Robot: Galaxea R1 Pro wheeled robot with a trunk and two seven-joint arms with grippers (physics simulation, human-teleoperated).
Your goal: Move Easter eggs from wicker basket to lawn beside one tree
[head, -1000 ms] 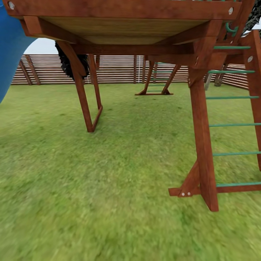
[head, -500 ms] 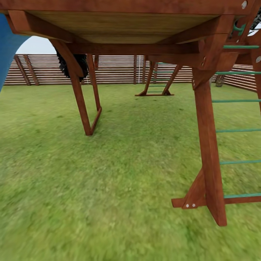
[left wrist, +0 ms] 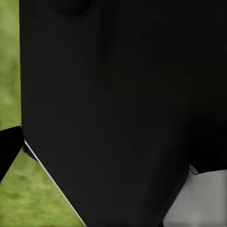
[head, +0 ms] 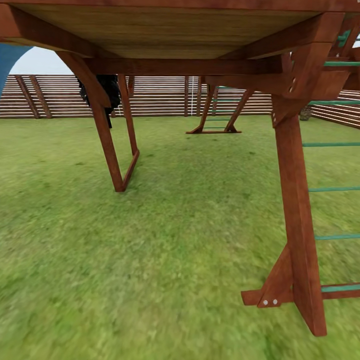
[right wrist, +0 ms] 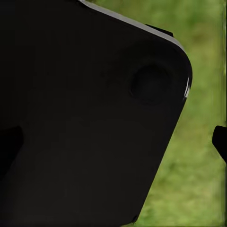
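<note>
Green lawn (head: 165, 240) ahead under the wooden playset (head: 295, 210); fence (head: 160, 95) beyond. No eggs, basket or pale-trunk tree visible, so I can't give bearing or nearer arm. Pincer states: can't tell, wrist views blocked by dark housing. Versus earlier: camera moved forward, post nearer.

In the left wrist view the robot's body is a large matt black panel (left wrist: 113, 104) with flat sides and a thin pale line along one slanted edge. A light grey part (left wrist: 203, 198) sits at one corner of it. In the right wrist view there is a black housing (right wrist: 85, 118) with a rounded corner, a thin grey rim, and a shallow round recess (right wrist: 150, 84) in its surface.
</note>
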